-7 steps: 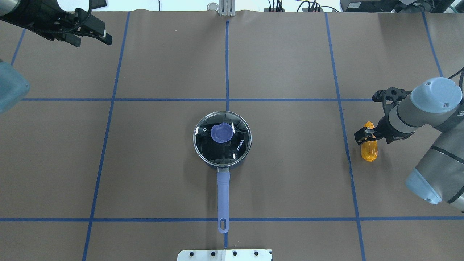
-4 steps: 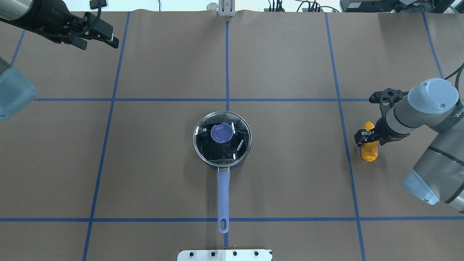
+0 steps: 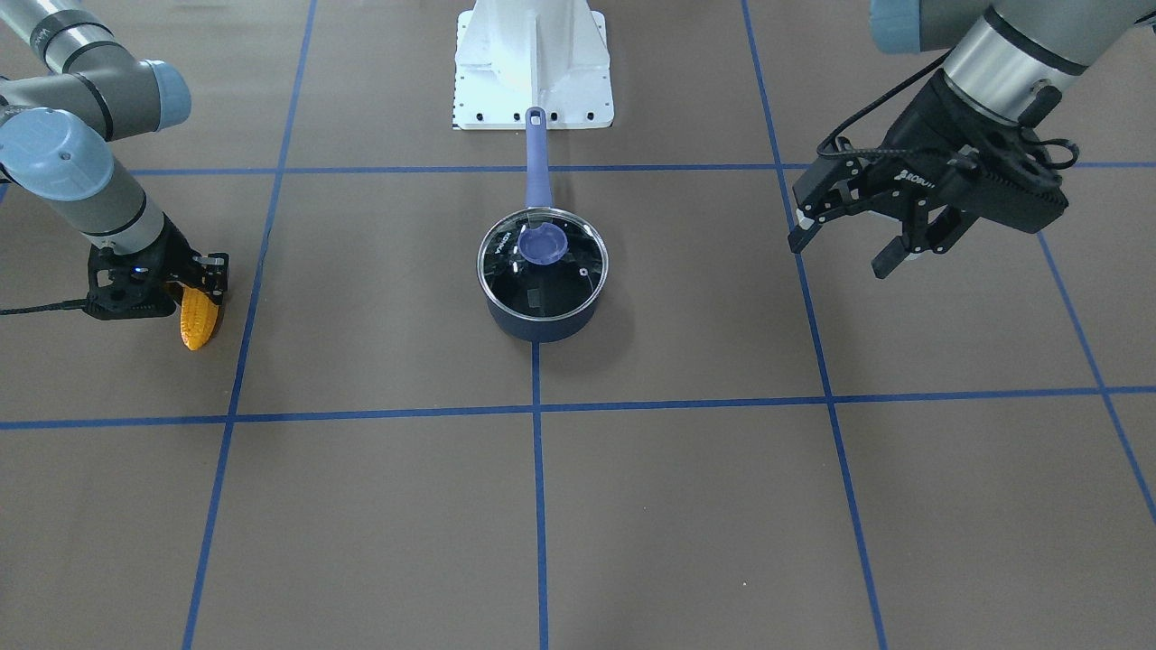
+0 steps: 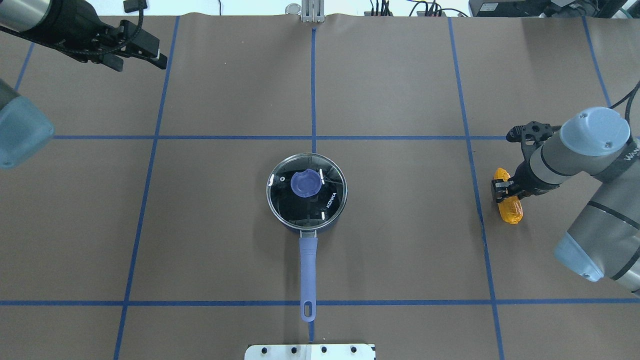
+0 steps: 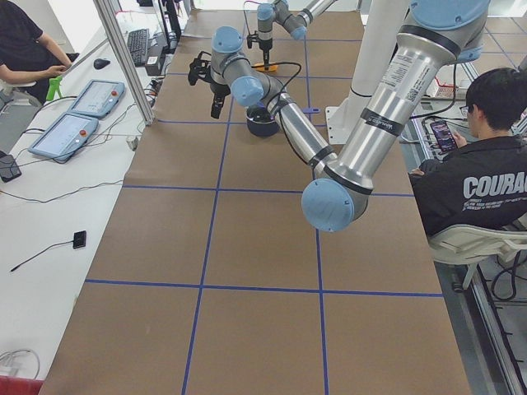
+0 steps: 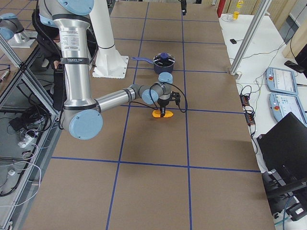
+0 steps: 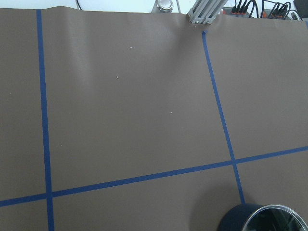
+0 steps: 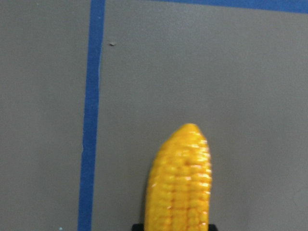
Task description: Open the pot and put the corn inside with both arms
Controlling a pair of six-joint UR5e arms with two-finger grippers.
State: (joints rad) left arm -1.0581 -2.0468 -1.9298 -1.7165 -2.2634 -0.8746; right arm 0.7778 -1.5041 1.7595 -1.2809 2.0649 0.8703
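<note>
The navy pot [image 4: 320,227] stands at the table's middle, its periwinkle handle [image 4: 308,270] toward the robot's base. The glass lid [image 4: 327,202] with the blue knob [image 4: 305,183] rests on it. It also shows in the front view [image 3: 542,325]. The orange-yellow corn [image 4: 511,211] lies on the table at the far right. My right gripper [image 4: 502,189] is down across it and closing on it; the corn also shows in the front view [image 3: 199,318] and the right wrist view [image 8: 180,183]. My left gripper [image 4: 161,59] is open and empty, high over the far left; it also shows in the front view [image 3: 838,256].
The white base mount [image 4: 310,351] is at the near edge behind the pot's handle. The left arm's elbow [image 4: 20,130] hangs over the left edge. Blue tape lines grid the brown table. An operator [image 5: 486,164] sits beside the table.
My left gripper has moved right, toward the table's middle. My right gripper has closed in on the corn, and the corn's far end has swung a little to the left.
</note>
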